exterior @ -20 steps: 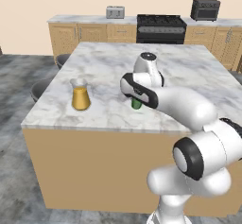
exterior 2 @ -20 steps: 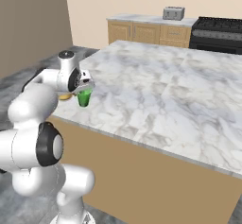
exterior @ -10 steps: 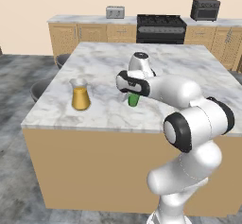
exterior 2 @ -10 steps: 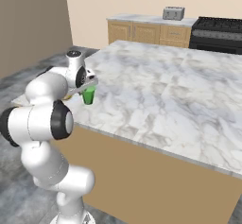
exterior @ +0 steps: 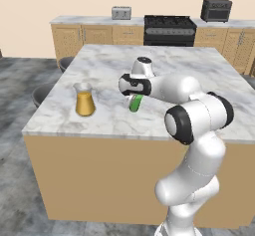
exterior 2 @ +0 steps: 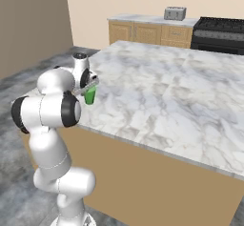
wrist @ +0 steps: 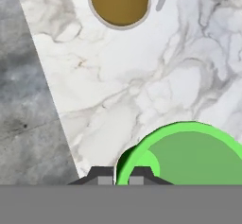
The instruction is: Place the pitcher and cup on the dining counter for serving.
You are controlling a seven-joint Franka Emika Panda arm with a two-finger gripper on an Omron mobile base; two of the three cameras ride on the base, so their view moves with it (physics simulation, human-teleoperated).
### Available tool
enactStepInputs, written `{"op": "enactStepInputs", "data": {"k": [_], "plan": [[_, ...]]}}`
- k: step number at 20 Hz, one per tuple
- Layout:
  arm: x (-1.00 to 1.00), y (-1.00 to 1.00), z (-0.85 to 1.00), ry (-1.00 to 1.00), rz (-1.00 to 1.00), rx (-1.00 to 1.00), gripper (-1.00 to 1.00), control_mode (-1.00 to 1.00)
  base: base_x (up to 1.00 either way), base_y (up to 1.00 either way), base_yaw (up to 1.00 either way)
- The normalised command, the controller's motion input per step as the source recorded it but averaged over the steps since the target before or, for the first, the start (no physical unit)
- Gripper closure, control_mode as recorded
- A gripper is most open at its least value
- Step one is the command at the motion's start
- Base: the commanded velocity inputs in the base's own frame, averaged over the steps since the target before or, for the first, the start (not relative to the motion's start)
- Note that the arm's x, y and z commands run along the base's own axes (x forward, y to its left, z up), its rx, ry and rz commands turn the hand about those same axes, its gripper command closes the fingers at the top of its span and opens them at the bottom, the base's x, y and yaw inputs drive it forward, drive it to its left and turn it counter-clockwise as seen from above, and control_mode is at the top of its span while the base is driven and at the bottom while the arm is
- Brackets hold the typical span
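Marble table carries pitcher near its front-left corner. Gripper clamped on rim of green cup, tilted just right of pitcher. Hand view adds: one fingertip inside cup wall.

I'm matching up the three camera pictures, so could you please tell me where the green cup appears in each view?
Left base view: cup near centre, under the gripper.
Right base view: cup left of centre, by the counter's near edge.
Hand view: cup at bottom right.
Shared landmark: the marble dining counter.
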Motion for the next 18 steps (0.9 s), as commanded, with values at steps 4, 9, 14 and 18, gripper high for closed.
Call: {"op": "enactStepInputs", "data": {"k": [4, 9, 14, 18], "plan": [[0.34, 0.14, -0.54, 0.0, 0.17, -0.01, 1.0, -1.0, 0.0, 0.0, 0.0], [0.27, 0.15, -0.56, 0.0, 0.15, 0.0, 1.0, -1.0, 0.0, 0.0, 0.0], [0.23, 0.15, -0.4, 0.0, 0.12, -0.01, 1.0, -1.0, 0.0, 0.0, 0.0], [0.32, 0.12, -0.28, 0.0, 0.09, -0.05, 1.0, -1.0, 0.0, 0.0, 0.0]]}}
